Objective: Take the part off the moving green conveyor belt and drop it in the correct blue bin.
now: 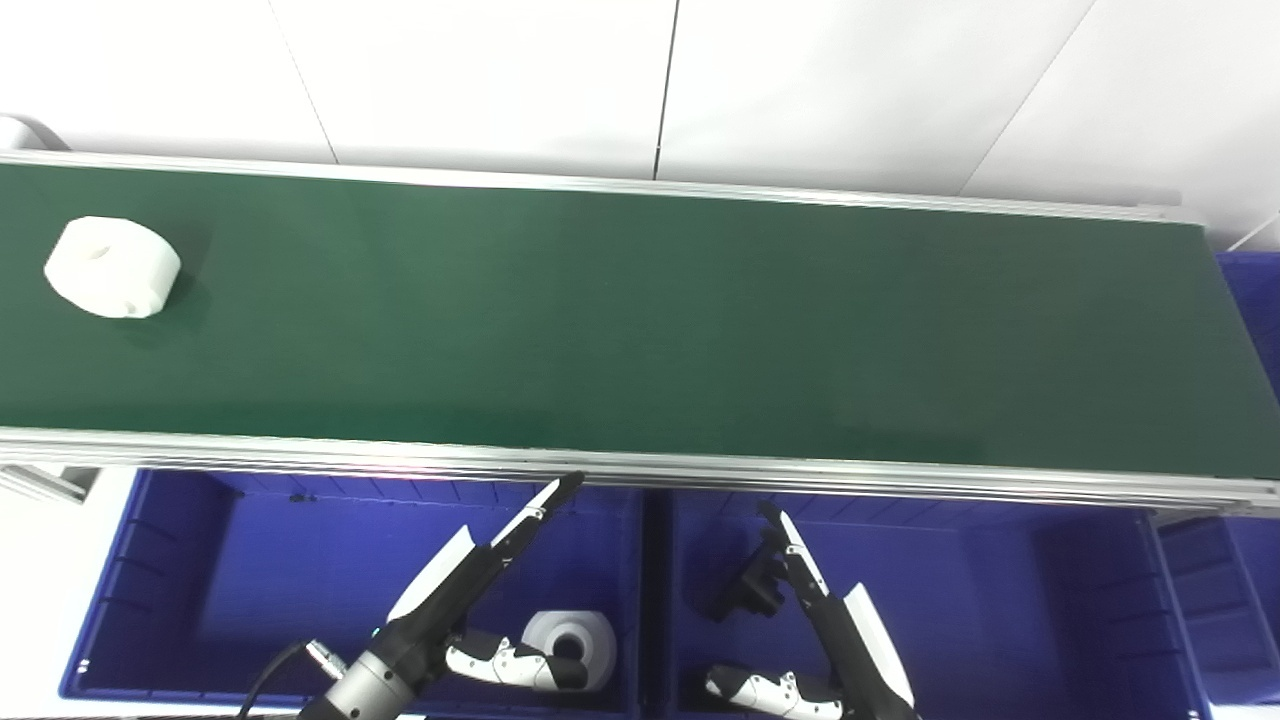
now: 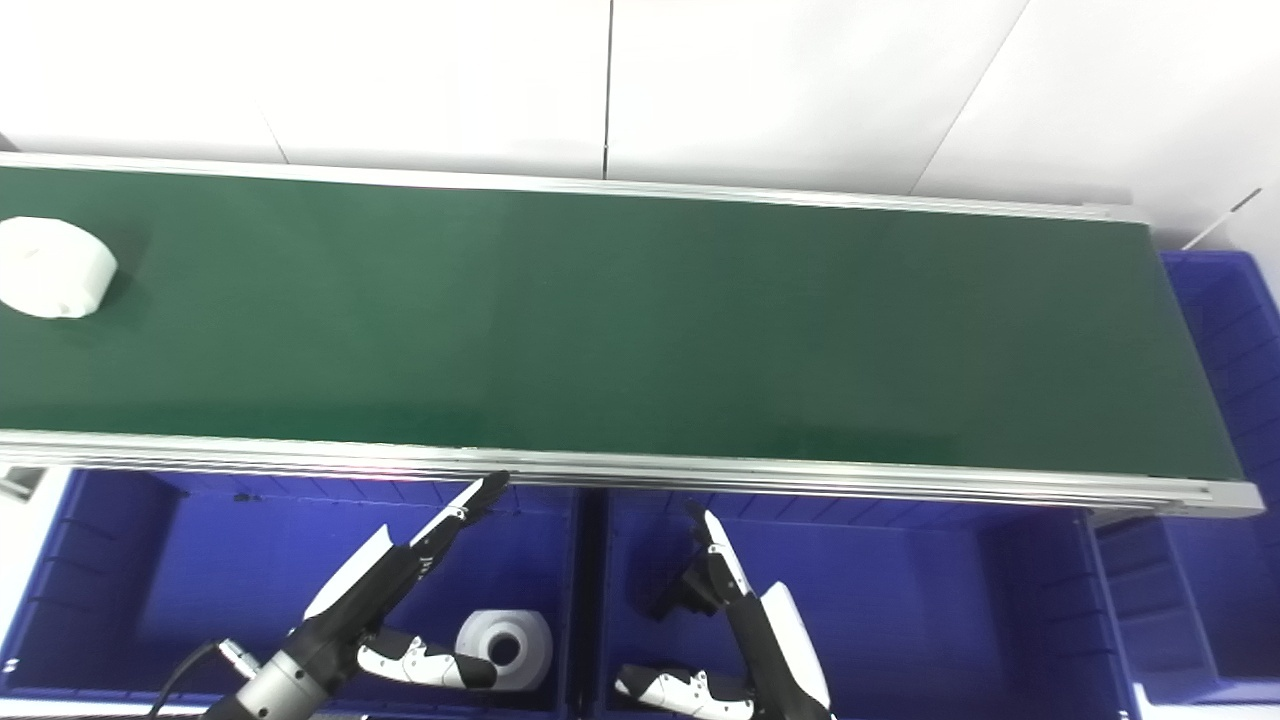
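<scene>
A white round part (image 1: 112, 267) with a hole in its top lies at the far left of the green conveyor belt (image 1: 640, 320). My left hand (image 1: 470, 600) hovers open over the left blue bin (image 1: 200, 580), fingers stretched toward the belt's near rail, thumb out to the side. Over the middle blue bin (image 1: 1000, 600) my right hand (image 1: 810, 620) is open too, fingers pointing up at the rail. A second white ring-shaped part (image 1: 572, 645) rests in the left bin beside my left thumb. A small black part (image 1: 750, 590) lies in the middle bin, partly behind my right fingers.
The belt's aluminium near rail (image 1: 640, 470) runs just above both hands. More blue bins stand at the right end: one (image 1: 1250, 300) beyond the belt's end and one (image 1: 1220, 600) below it. A white wall is behind.
</scene>
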